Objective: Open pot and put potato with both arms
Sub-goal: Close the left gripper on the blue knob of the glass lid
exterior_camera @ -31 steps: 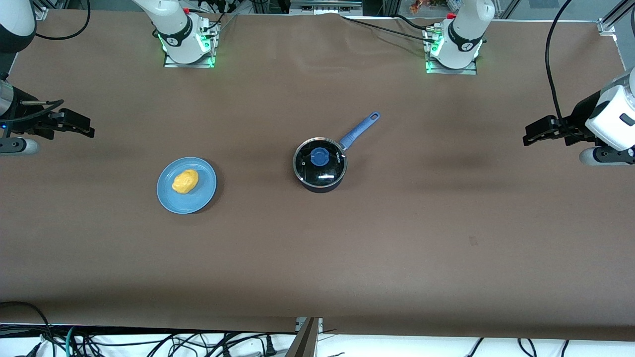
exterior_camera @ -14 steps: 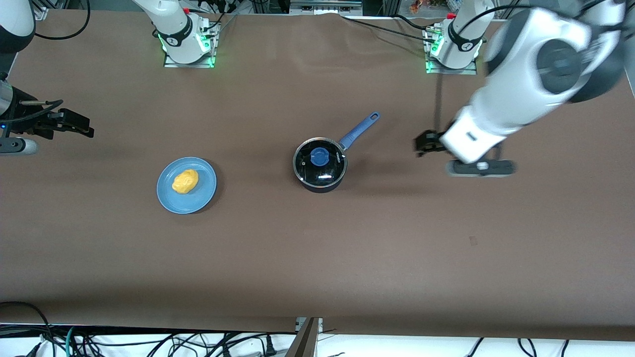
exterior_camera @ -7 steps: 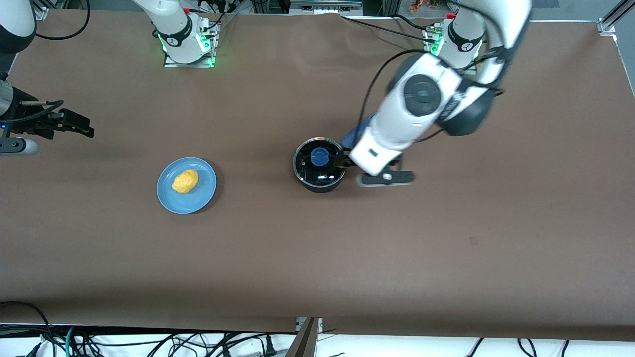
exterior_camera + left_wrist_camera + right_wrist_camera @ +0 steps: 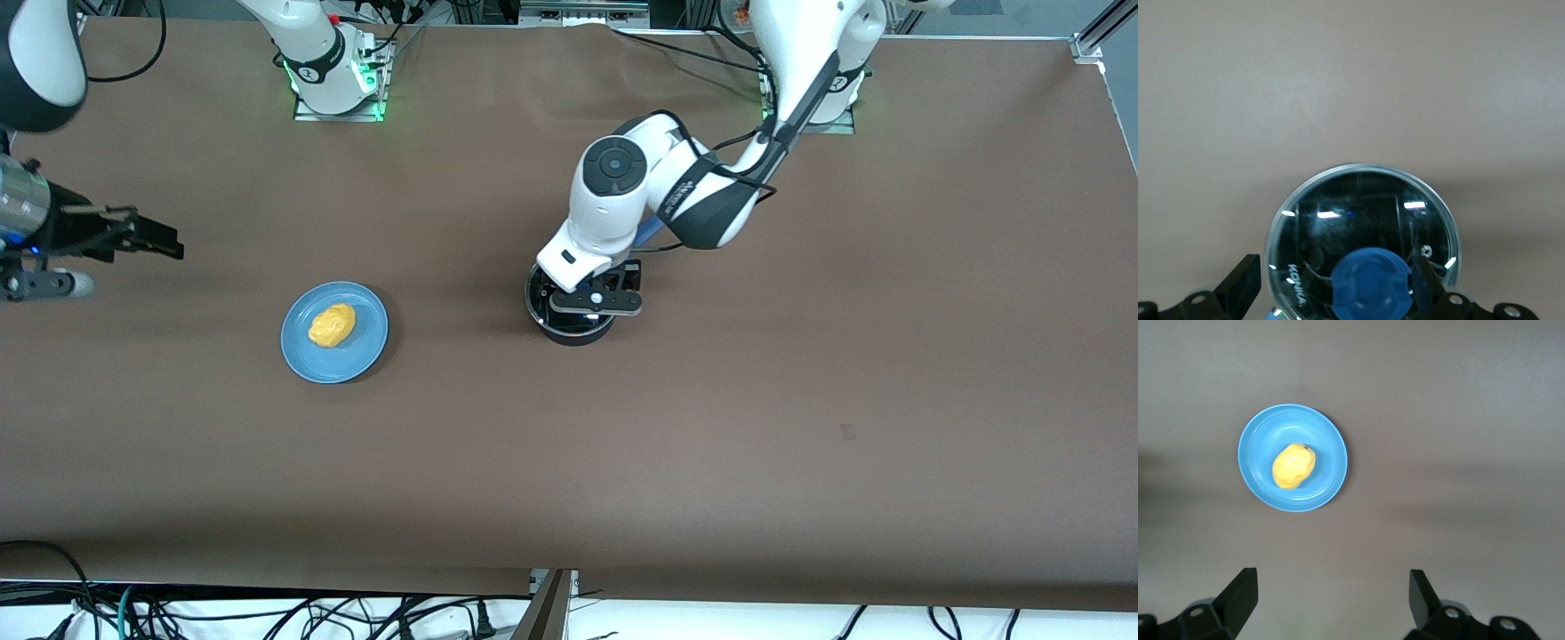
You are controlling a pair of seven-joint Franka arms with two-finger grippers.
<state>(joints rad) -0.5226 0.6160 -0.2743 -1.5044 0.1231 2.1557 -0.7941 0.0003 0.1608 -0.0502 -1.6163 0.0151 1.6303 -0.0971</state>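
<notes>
Front view shows the left arm's wrist leaning right over the pot (image 4: 576, 327), which sits mid-worktop and hides most of its lid and blue handle from this angle. From the left wrist camera, the left gripper (image 4: 1331, 287) hangs above the glass lid (image 4: 1361, 220), its fingers (image 4: 1239, 283) spread wide either side of the blue knob (image 4: 1371, 283) and not touching it; the lid is on the pot.

Toward the right arm's end of the worktop, well apart from the pot, a blue plate (image 4: 366, 351) carries the potato (image 4: 332, 325), lying about in its middle. Nothing stands between plate and pot on the brown worktop (image 4: 711, 427).

Over by the worktop's edge at the right arm's end, the right gripper (image 4: 156, 242) hangs above the bare cloth, clear of the plate. Its own camera looks down on the plate (image 4: 1258, 477) and potato (image 4: 1294, 466), with the right gripper (image 4: 1331, 600) spread wide and empty.
</notes>
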